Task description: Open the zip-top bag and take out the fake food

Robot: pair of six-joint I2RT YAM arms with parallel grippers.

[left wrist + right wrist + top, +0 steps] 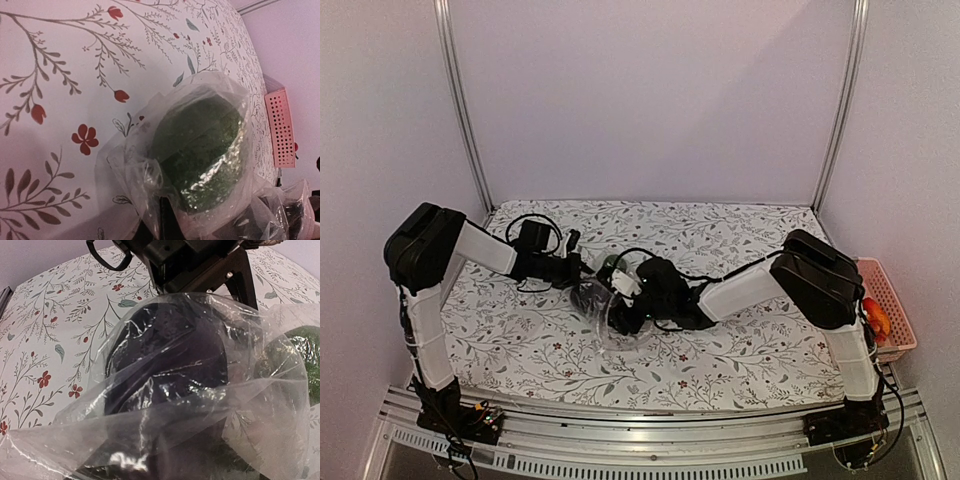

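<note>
One clear, crinkly zip-top plastic bag (603, 318) is seen lying near the middle of the floral-printed table cloth (750, 225), and two black grippers are met at it: the left gripper (577, 268) and the right gripper (626, 287). The left claw is clamped shut, but whether the right claw is wide, narrow or clamped cannot be told, because its fingers are hidden by film. Two pieces are counted inside, side by side: one dark purple rounded piece (165, 355) and one dark green bumpy piece (200, 145). One pink perforated plastic basket (888, 300) with orange and red pieces (875, 318) in it is set at the right edge. Open cloth is seen beyond the bag to the far wall.
</note>
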